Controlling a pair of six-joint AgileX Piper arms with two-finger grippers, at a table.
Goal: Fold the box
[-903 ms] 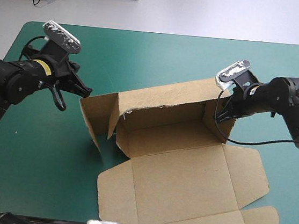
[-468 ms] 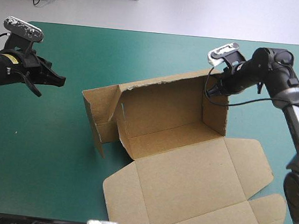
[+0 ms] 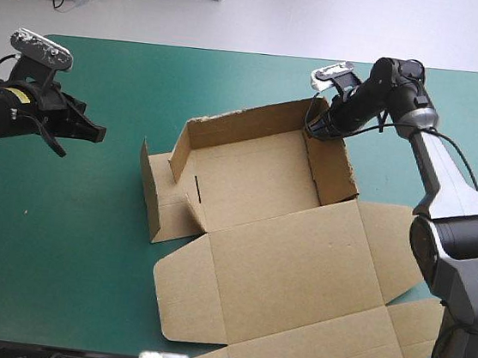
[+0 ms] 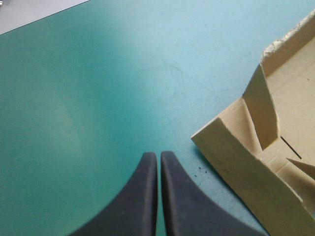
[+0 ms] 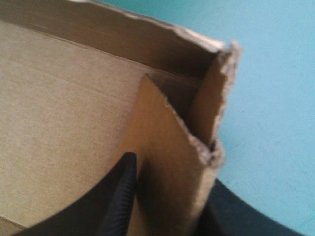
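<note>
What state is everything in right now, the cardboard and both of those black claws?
box: partly folded, far and side walls raised, lid flat on the teal-green cover.
left gripper: shut, empty, apart from the box.
right gripper: opening, its fingers around the box's right wall at the far corner.

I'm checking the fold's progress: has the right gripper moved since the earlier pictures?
Yes. The right gripper, now opening at the box, has moved leftward and toward the far edge of the table.
</note>
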